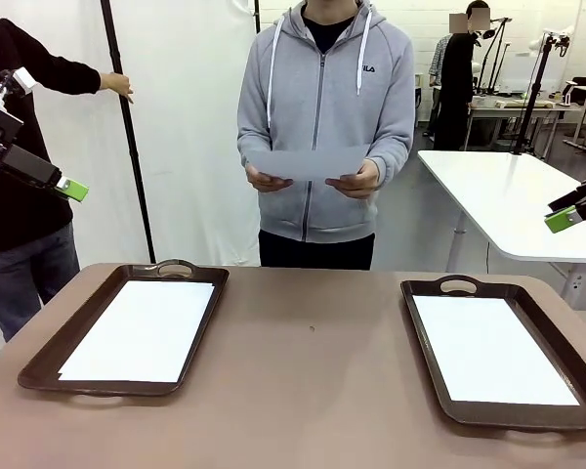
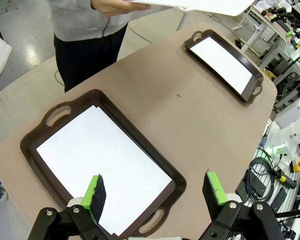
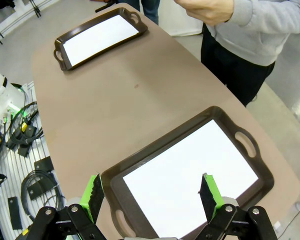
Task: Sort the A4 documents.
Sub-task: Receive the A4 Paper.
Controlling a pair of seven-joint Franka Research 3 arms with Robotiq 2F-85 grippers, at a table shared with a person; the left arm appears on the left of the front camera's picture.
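Hovering high at the left edge, white left arm's black, green-padded left gripper hanging with jaws spread wide. Mirroring at the right edge, matching right gripper hanging equally wide apart, gripping nothing.

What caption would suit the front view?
A person holds a sheet above two paper-filled trays while both claws wait open.

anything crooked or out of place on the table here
Nothing stands out. Each dark brown plastic tray holds white A4 paper lying flat inside its rim; in the left wrist view a second sheet's corner peeks out slightly, nothing more.
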